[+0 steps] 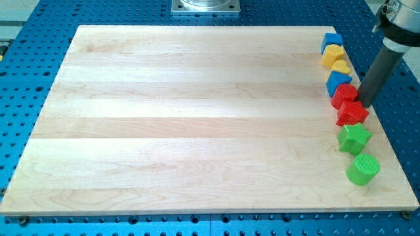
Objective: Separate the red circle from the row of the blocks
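Along the board's (pixel 197 118) right edge, my tip (pixel 365 105), gripper-less, touches 2 red blocks (pixel 344 96).

A row of blocks is seen along the view's right edge of the wooden bench (pixel 197 118). Taking the red circle (pixel 343 96) as landmark: a blue block (pixel 337 81), a yellow heart (pixel 340 66), a yellow block (pixel 333 55) and a blue cube (pixel 331 41) are ranged above it; a red star (pixel 352 113) touches it below, followed by a green star (pixel 354 137) and a green cylinder (pixel 363 169). My tip (pixel 365 105) is placed just right of the circle, touching or nearly so.
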Available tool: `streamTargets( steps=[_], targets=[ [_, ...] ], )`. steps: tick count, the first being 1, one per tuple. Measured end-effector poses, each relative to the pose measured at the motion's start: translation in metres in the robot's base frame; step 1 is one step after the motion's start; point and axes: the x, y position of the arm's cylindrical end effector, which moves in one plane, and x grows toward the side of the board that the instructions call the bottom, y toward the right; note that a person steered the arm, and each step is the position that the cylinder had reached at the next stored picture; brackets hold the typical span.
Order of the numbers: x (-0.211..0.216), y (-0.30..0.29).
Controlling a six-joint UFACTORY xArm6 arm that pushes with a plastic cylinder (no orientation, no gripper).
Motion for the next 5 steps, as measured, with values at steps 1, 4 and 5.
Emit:
streamTargets(
  steps=[1,4,5],
  targets=[
    [0.000,0.000],
    [0.000,-0.050],
    [0.000,-0.099]
  ],
)
